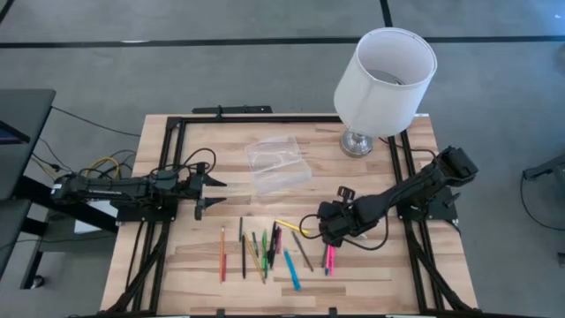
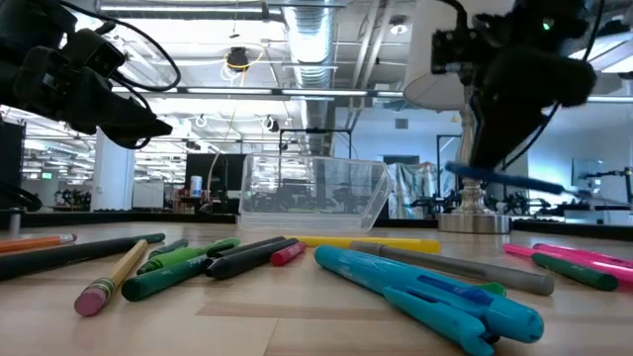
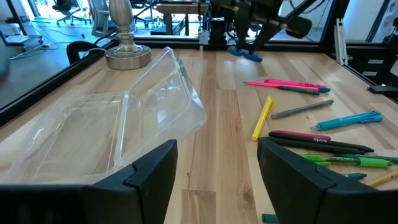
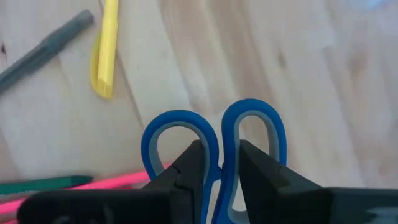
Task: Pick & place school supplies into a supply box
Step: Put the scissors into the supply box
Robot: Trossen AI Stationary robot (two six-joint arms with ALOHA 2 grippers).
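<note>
My right gripper (image 1: 329,231) hangs over the right half of the table, shut on blue-handled scissors (image 4: 180,118). In the low view the scissors (image 2: 495,176) show as a blue bar below the fingers, clear of the wood. Pens, pencils and markers (image 1: 265,249) lie flat in a loose row near the front edge. A yellow one (image 4: 106,50) lies just beyond the scissors. The clear supply box (image 1: 278,164) rests on the table's middle, directly ahead of my left gripper (image 3: 217,168), which stands open and touches nothing. My right gripper pinches the scissors at the handles, where the two loops' inner rims (image 4: 218,149) meet, with one finger (image 4: 193,165) over each loop. The fingers slant steeply down from above. The scissors are lifted clear of the table, and the blades stick out past the gripper.
A white-shaded lamp (image 1: 385,81) on a metal foot stands at the far right corner. Pink markers and a green pen (image 1: 328,258) lie under my right arm. Black rails (image 1: 168,159) frame the table's sides. Bare wood lies between the box and the row of pens.
</note>
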